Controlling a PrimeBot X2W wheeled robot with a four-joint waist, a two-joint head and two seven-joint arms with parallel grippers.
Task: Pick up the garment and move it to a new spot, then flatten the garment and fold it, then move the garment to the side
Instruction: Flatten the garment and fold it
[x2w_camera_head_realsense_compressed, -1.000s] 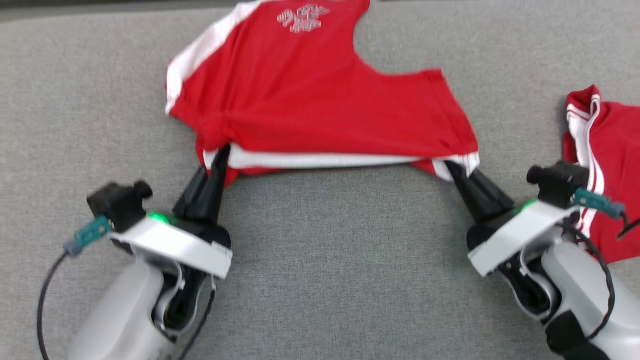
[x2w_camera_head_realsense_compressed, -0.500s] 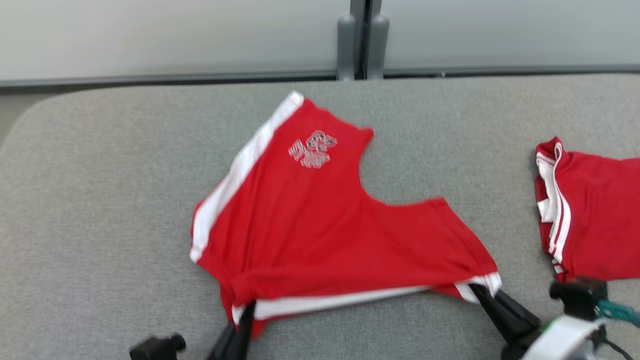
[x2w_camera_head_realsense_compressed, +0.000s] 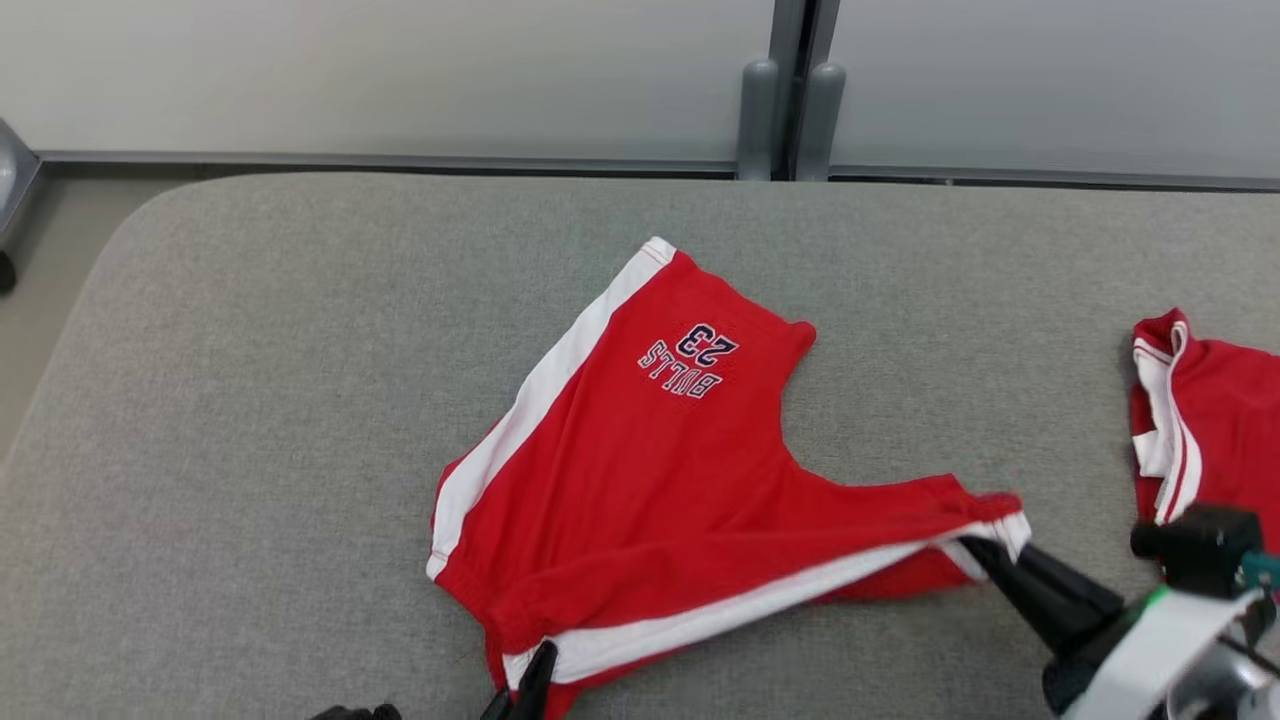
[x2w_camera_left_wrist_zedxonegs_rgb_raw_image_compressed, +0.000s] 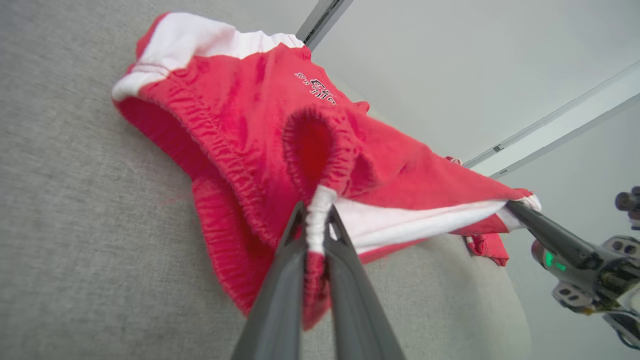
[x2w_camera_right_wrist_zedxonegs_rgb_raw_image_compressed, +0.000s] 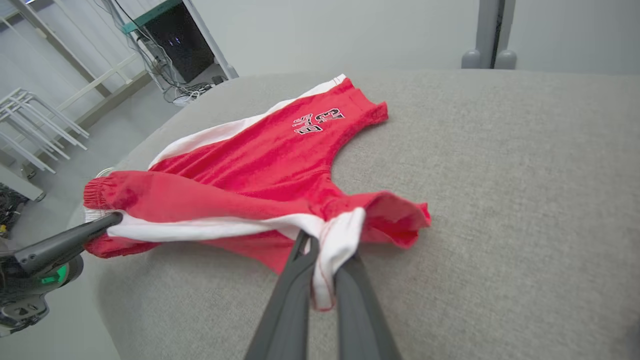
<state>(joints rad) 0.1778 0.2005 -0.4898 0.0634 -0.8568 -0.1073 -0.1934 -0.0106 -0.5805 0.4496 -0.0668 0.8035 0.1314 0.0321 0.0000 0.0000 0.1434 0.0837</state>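
The left gripper (x2w_camera_left_wrist_zedxonegs_rgb_raw_image_compressed: 314, 220) and right gripper (x2w_camera_right_wrist_zedxonegs_rgb_raw_image_compressed: 324, 250) are each pinching a near corner of the red shorts (x2w_camera_head_realsense_compressed: 650, 470), which are lying on the grey table (x2w_camera_head_realsense_compressed: 250, 400) with that edge pulled taut, so folding is seemingly starting, with moving aside yet to come.

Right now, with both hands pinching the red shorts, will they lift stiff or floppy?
Probably floppy: the red shorts sag and wrinkle between the left hand and right hand, so the legs should drape once lifted. Likely light, since two fingertip pinches hold its near edge taut. Slipping seems unlikely; gathered cloth is bunched in both shut hands.
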